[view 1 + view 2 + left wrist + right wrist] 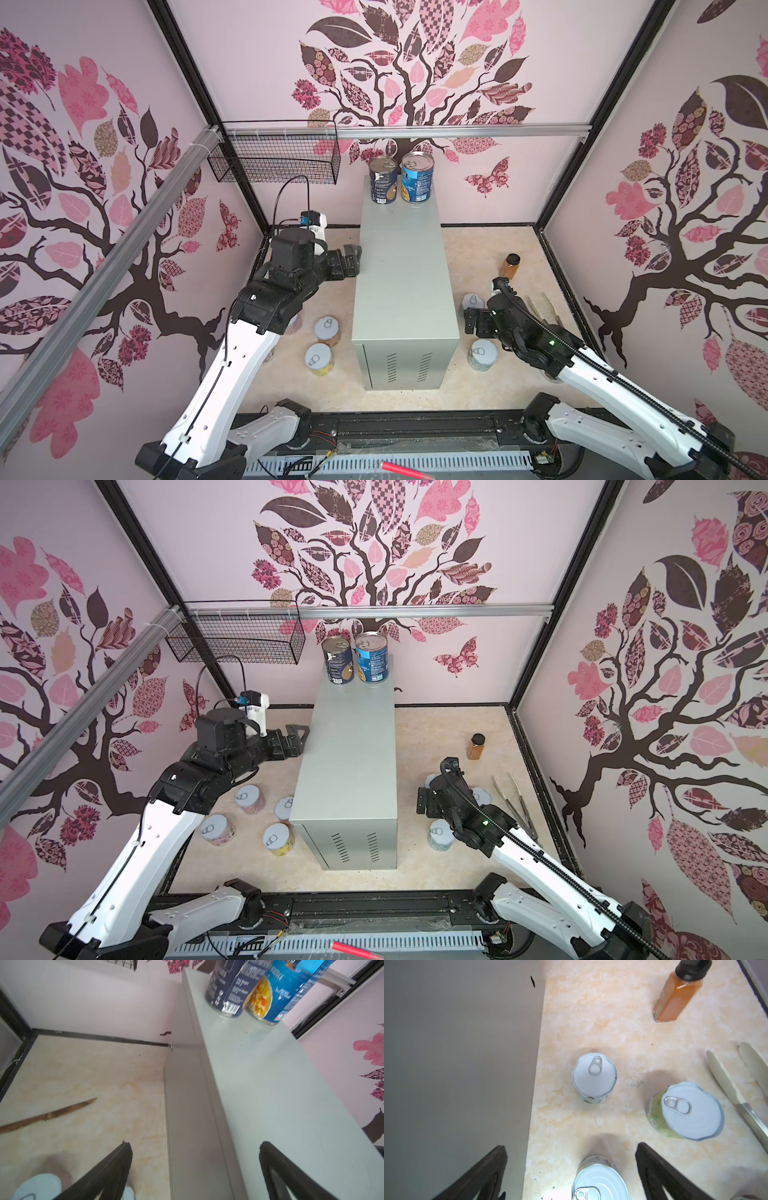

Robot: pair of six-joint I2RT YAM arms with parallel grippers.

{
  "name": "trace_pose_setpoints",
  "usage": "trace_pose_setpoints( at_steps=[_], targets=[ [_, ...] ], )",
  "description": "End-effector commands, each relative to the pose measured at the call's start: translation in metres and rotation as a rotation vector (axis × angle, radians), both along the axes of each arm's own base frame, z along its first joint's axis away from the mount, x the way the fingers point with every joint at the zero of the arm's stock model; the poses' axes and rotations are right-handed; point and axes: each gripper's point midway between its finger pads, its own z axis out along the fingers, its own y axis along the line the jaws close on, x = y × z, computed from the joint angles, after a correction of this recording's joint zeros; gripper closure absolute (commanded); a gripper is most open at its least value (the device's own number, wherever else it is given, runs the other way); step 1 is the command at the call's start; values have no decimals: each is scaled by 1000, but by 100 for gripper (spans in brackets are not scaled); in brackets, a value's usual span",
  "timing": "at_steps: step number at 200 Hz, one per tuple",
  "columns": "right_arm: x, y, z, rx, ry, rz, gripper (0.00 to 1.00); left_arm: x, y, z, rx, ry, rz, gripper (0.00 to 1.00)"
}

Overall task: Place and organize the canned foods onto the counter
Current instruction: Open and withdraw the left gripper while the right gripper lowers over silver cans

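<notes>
The grey counter point(401, 266) stands in the middle of the floor. Two tall canned foods stand at its far end, one dark point(383, 180) and one blue point(417, 178); the left wrist view shows them close together point(226, 987). Several short cans with white lids stand on the floor left of the counter point(250, 799) and right of it point(441, 834). My left gripper point(353, 259) is open and empty at the counter's upper left edge point(280, 1084). My right gripper point(572, 1148) is open above a short can point(600, 1182).
An amber jar point(510, 266) with a black cap stands at the far right of the floor. Tongs lie by the right wall. A serrated knife point(47, 1115) lies left of the counter. A black wire basket point(274, 158) hangs at the back left.
</notes>
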Motion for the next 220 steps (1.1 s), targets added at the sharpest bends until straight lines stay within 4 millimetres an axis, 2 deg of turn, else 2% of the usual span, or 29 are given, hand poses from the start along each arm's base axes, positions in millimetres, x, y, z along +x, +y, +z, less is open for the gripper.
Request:
trace_pose_setpoints(
  at_steps=[1,45,66,99,137,165,192,220],
  targets=[
    [-2,-9,-14,-1,13,-68,0,-22,12,-48,23,140,41,2],
    [-13,-30,-45,-41,68,-178,0,-54,15,-110,-29,247,38,2],
    [-17,-34,-55,-30,87,-205,0,-61,23,-126,-8,266,68,2],
    [-22,-40,-62,-41,111,-241,0,-68,39,-134,19,281,143,2],
    [-34,-47,-87,-45,168,-291,0,-79,41,-148,-19,305,160,2],
    [-37,-36,-89,-7,116,-266,0,-85,48,-144,37,281,192,2],
    [-39,-25,-87,-60,51,-242,0,-87,37,-151,76,295,159,2],
    [-42,-17,-98,-48,39,-234,0,-91,37,-148,91,287,153,2]
  ],
)
